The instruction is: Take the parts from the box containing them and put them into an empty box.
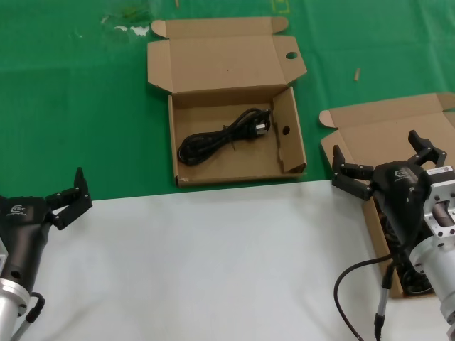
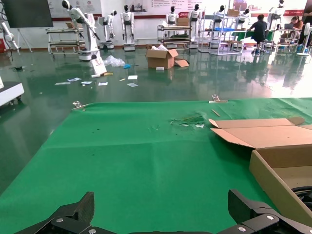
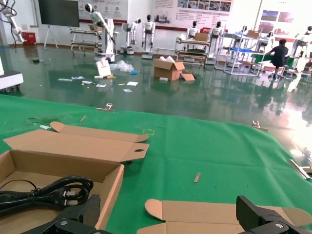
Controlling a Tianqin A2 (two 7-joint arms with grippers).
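Right gripper point(image 1: 384, 165) hangs above the right-hand box point(image 1: 384, 128), fingers spread wide, nothing held. It sits over that box's far edge, lid flap open behind it. Dark cord bundles point(image 1: 402, 270) show in the box under the wrist, mostly hidden by the arm, so the count is unclear.

Left gripper point(image 1: 69, 197) is parked at the near left over the white table surface point(image 1: 213, 263), jaws also open and empty, well apart from both boxes.

The centre box point(image 1: 234, 138) lies on the green cloth point(image 1: 71, 106), lid back, round hole in the lid flap and another in the right side wall. One coiled black cord point(image 1: 224, 138) already lies inside, plug end toward the right wall; the right wrist view shows that plug point(image 3: 68, 192) near the box's wall.

Handling judgement: cords look light, soft and floppy, coils loose, so a bundle may sag or unspool when lifted and the plug may snag on the box wall. Best hold is likely across the middle of the bundle where several strands stack, not the plug or a single loop. The cardboard is light and may shift if bumped.
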